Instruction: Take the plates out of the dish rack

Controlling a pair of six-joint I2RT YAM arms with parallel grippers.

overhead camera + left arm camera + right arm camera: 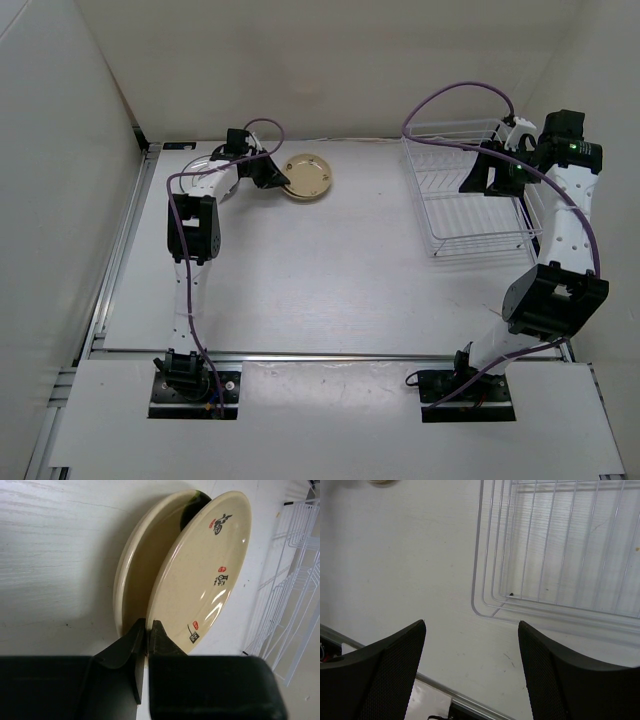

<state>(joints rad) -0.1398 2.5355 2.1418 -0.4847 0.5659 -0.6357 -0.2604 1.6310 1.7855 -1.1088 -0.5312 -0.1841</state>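
At back, just left of middle, left claw (148,625) grips tan plate (205,575) bearing illegible black characters (220,524); right claw (470,625) gapes.

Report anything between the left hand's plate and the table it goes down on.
A second tan plate lies on the table directly beneath the tilted plate the left hand grips; nothing else shows between.
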